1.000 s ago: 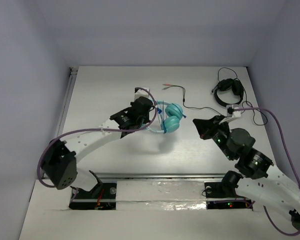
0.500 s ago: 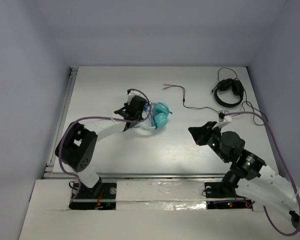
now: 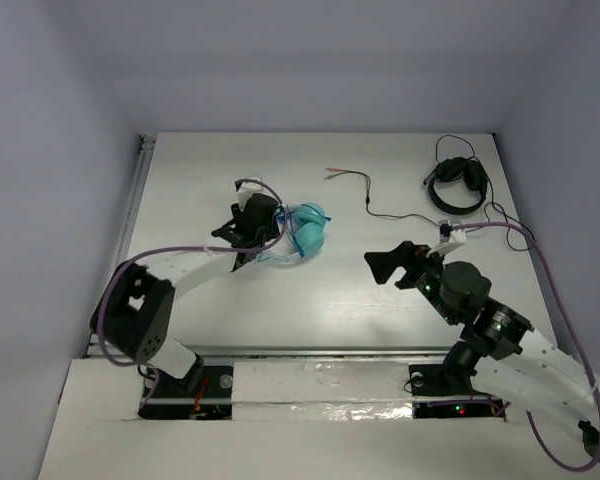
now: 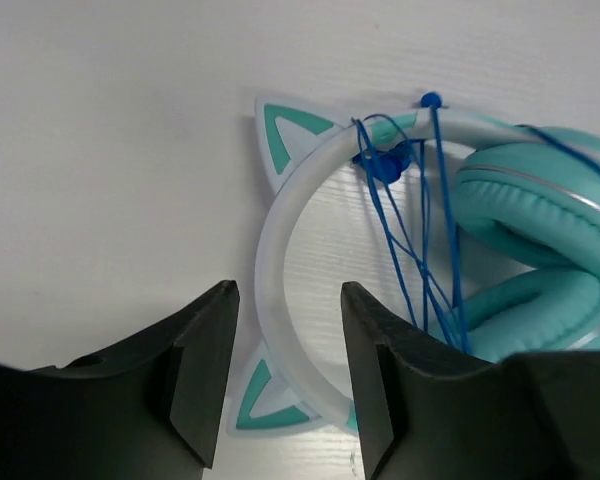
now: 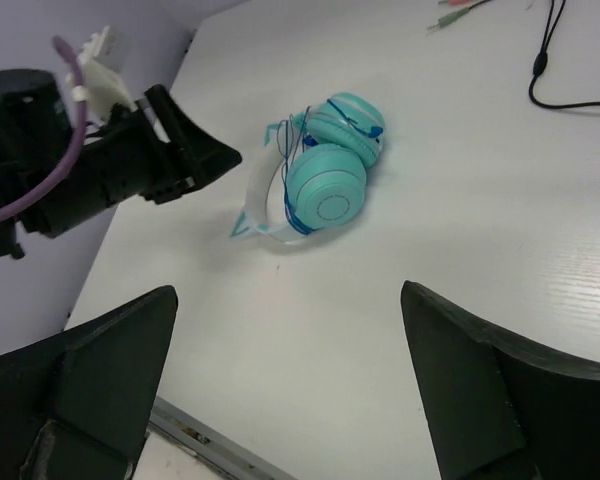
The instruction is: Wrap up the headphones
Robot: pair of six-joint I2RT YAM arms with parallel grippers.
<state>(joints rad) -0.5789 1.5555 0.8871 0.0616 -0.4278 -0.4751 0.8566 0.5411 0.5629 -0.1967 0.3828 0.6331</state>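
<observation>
The teal headphones (image 3: 305, 228) lie on the white table left of centre, with a thin blue cable (image 4: 420, 240) wound across the white cat-ear headband (image 4: 272, 230). My left gripper (image 3: 252, 228) stands open at their left side. In the left wrist view its jaws (image 4: 288, 300) straddle the headband near the lower cat ear (image 4: 263, 400) without pressing on it. My right gripper (image 3: 388, 262) hovers wide open and empty to the right of the headphones (image 5: 325, 180), well apart from them; its fingers (image 5: 130, 350) frame bare table.
Small black headphones (image 3: 455, 185) lie at the back right with their black cable trailing toward the right arm. A loose black cable with red tips (image 3: 365, 190) lies behind the middle. A metal rail (image 3: 130, 220) runs along the table's left edge.
The left arm has carried the headphones leftward and its jaws have come apart off the headband. The right gripper has gone from shut to wide open and sunk a little lower.
</observation>
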